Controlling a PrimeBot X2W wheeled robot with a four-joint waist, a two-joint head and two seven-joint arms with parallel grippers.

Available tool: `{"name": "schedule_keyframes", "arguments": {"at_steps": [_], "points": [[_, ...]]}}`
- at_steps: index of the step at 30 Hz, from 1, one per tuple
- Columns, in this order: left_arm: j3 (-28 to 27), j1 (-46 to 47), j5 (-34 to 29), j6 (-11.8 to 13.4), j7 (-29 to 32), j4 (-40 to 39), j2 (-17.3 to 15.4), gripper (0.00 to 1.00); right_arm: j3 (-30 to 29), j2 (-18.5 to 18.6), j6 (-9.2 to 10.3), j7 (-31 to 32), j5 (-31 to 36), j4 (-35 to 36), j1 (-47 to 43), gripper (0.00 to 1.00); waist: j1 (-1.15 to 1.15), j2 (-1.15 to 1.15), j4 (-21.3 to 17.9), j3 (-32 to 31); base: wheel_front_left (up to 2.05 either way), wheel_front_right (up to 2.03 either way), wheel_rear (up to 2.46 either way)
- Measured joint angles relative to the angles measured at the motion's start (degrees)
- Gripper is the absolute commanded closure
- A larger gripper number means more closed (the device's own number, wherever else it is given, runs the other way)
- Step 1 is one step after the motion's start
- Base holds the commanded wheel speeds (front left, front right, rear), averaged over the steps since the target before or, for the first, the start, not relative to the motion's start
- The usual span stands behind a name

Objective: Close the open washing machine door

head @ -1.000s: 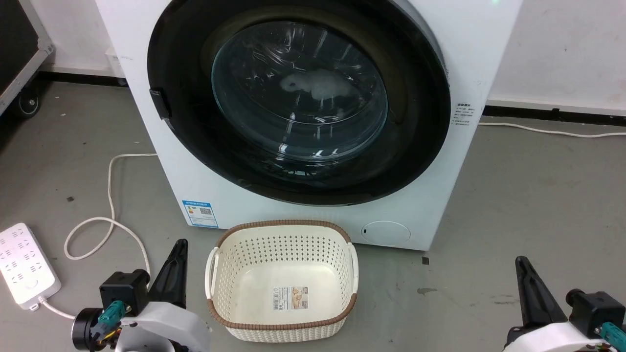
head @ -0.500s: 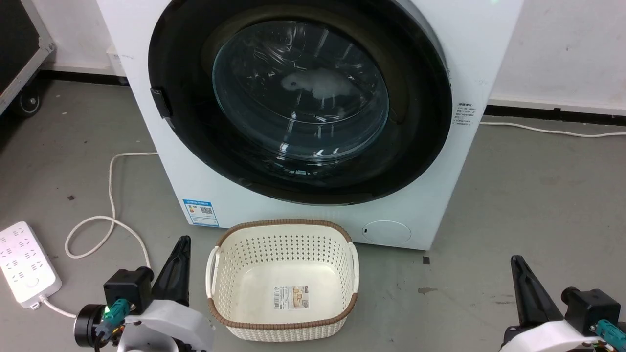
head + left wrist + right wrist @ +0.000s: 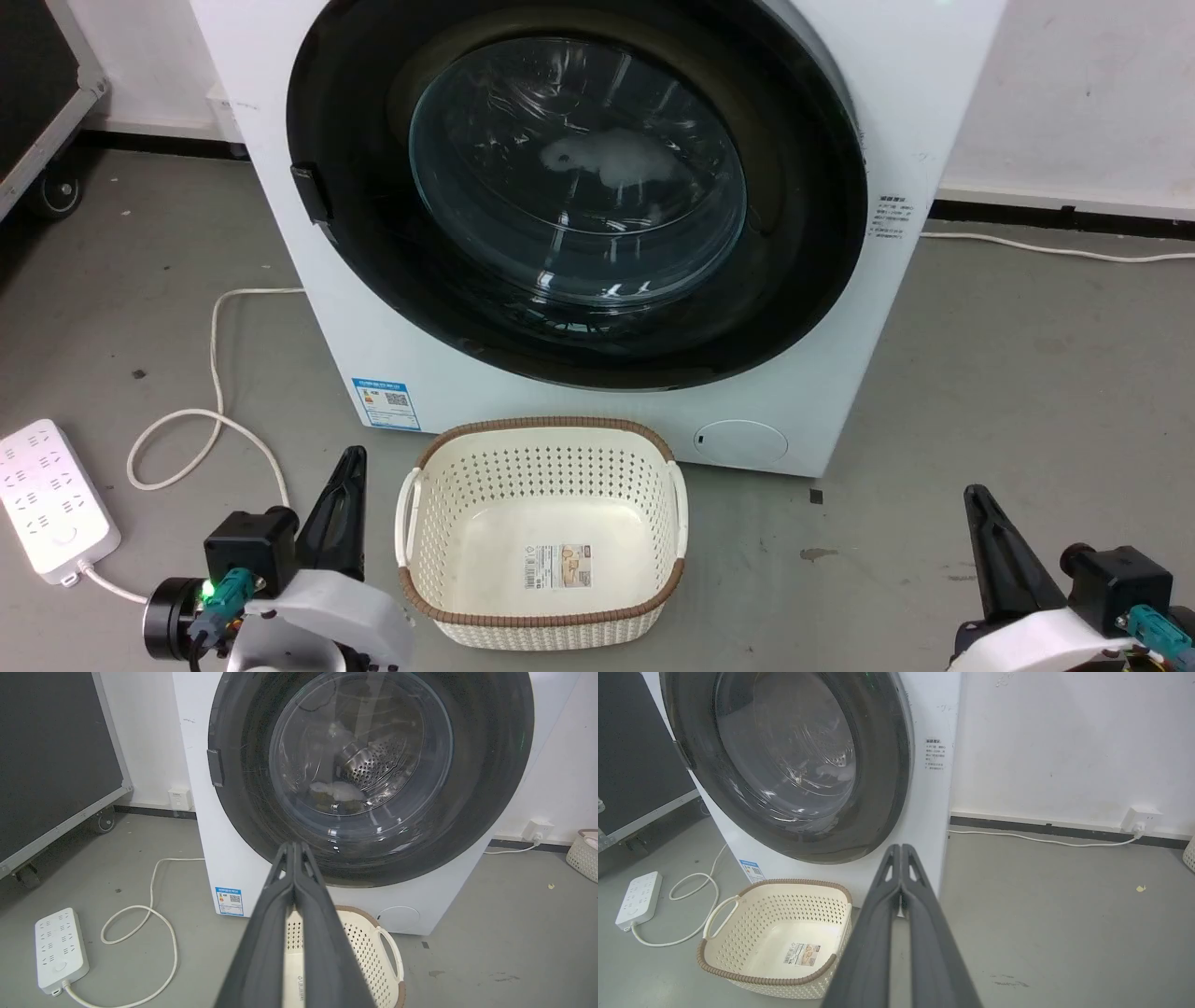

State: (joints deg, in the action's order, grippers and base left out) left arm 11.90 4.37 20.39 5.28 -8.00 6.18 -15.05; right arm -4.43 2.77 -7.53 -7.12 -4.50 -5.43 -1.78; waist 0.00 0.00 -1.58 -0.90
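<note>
Jaws closed; basket (image 3: 551, 467) holds sticker (image 3: 557, 567); pale item (image 3: 336, 791) inside washing machine (image 3: 523, 411).

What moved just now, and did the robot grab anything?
Hardly anything. The whole head view slid slightly, so the camera moved. The right fingers crept a little inward toward the basket; the left fingers barely edged inward. Both stay shut, holding nothing. The washing machine door, the washing machine and the basket kept their places.
</note>
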Motion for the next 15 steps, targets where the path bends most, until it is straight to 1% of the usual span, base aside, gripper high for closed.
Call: {"name": "schedule_keyframes", "arguments": {"at_steps": [15], "points": [[-1.88, -0.76, -3.26, -0.88, 1.51, -0.96, 1.91, 1.00, 0.71, 0.00, 0.00, 1.08, 0.52, 0.73, 0.04, 1.00, 0.00, 0.00, 0.26, 0.15, 0.00, 0.00, 0.00]]}}
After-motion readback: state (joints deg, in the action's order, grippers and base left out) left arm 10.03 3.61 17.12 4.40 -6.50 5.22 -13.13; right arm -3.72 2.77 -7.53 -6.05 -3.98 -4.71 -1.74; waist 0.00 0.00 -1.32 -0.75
